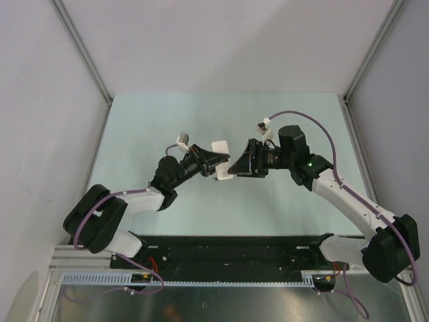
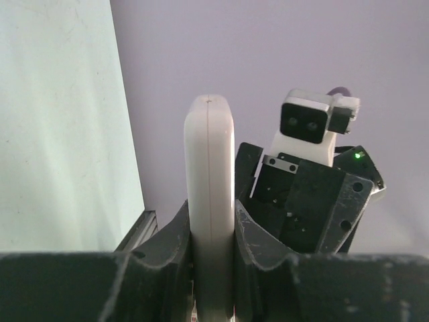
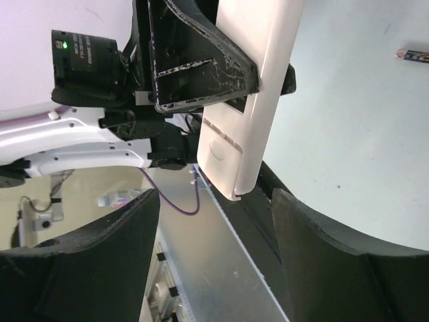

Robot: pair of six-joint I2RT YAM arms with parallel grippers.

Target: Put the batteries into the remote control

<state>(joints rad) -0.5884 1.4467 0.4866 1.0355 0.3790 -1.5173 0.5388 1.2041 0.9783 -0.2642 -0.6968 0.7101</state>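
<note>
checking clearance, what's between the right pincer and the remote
Nothing: in the right wrist view the end of the remote control hangs inside the open right pincer, bare gaps both sides.

In the top view the left claw [image 1: 216, 161] covers the middle of the remote control [image 1: 220, 145]. Only its two white ends show at the centre of the frame, and its faces cannot be told. In the left wrist view it stands edge-on, its lower end running off the bottom edge. In the right wrist view the top edge cuts off its upper end. At that frame's upper right a small thin cylinder [image 3: 411, 56], perhaps a battery, lies on the counter [image 3: 348, 121], clipped by the right edge and orange at its visible end. The right claw [image 3: 214, 196] has both fingers [image 3: 100, 261] cut off at the bottom edge.
</note>
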